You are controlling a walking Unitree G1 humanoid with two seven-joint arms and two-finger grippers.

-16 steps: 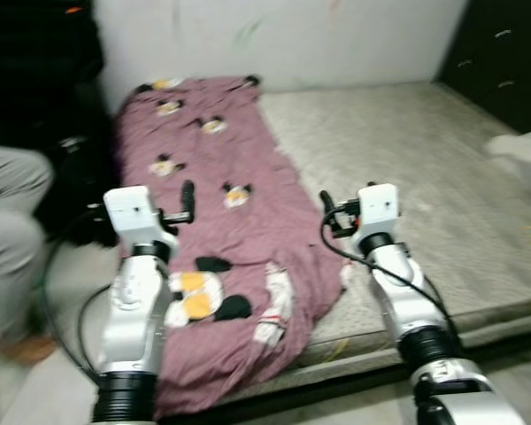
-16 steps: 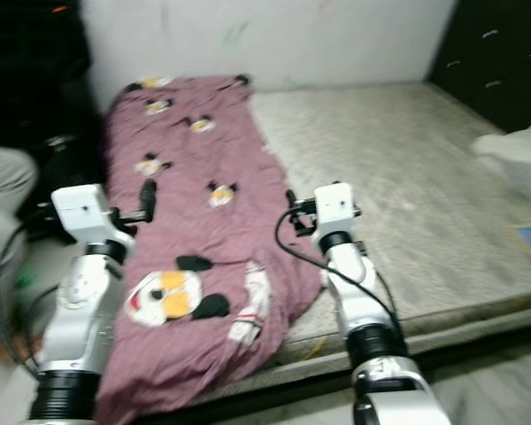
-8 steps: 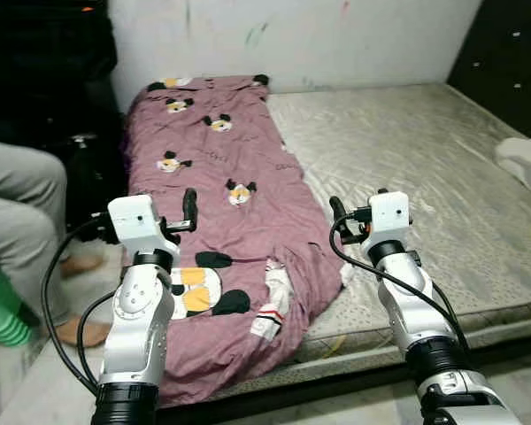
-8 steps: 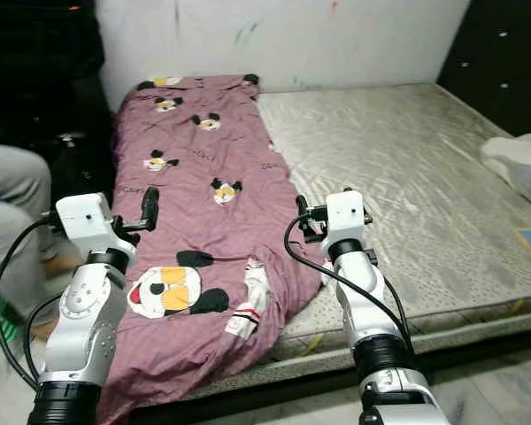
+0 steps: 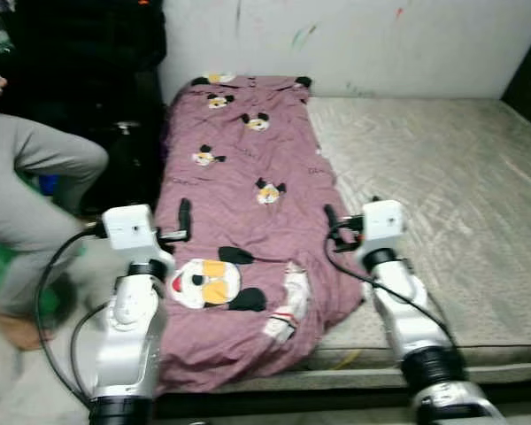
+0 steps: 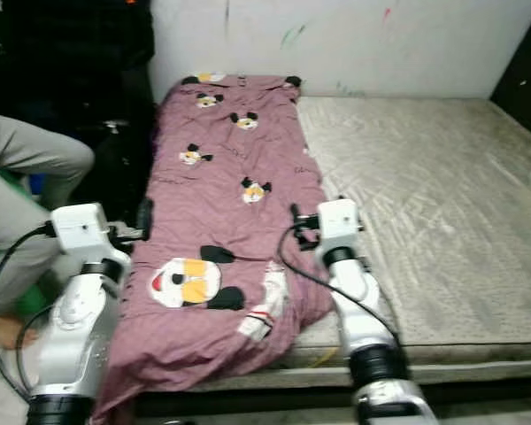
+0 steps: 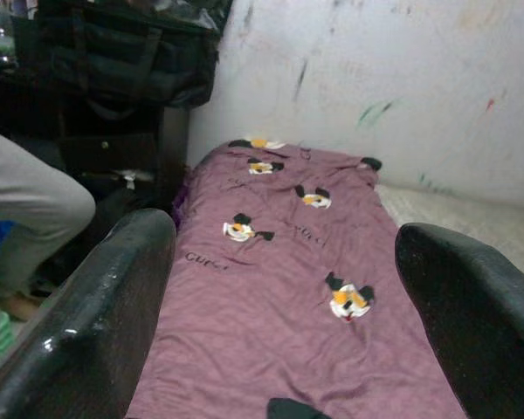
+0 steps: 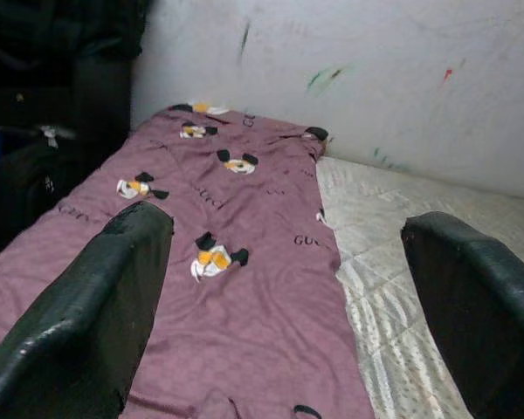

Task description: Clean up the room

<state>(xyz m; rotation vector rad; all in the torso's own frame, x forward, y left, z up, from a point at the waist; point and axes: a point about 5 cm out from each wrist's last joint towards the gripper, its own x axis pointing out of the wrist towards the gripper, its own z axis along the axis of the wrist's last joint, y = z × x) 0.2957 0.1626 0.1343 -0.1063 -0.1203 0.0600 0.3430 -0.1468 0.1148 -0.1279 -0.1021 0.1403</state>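
While you look down at the bed, the mauve blanket (image 5: 248, 221) lies as a long strip along the left side of the mattress (image 5: 442, 195), running from the wall to the near edge, where it bunches into soft folds and hangs over the side. Its cloth is thin and finely creased, printed with small black-eared cartoon heads and one large head (image 5: 211, 283) in white, orange and black near the bunched end. The bare mattress beside it is pale grey with a quilted, faintly shiny weave. Your left gripper (image 7: 279, 323) hovers above the blanket's left border, fingers spread wide with nothing between them; your right gripper (image 8: 288, 314) hovers over the blanket's right border near the mattress seam, likewise parted and empty. Each set of fingers (image 8: 87, 305) is matte black and rounded. The white wall (image 7: 402, 78) behind carries green and red scribbles. A person's grey trouser leg (image 5: 35, 186) sits at left, cut off by the frame; the foot below is blurred. Dark furniture (image 7: 113, 61) beside the bed is too shadowed to make out. The small print lettering on the blanket is hard to read.
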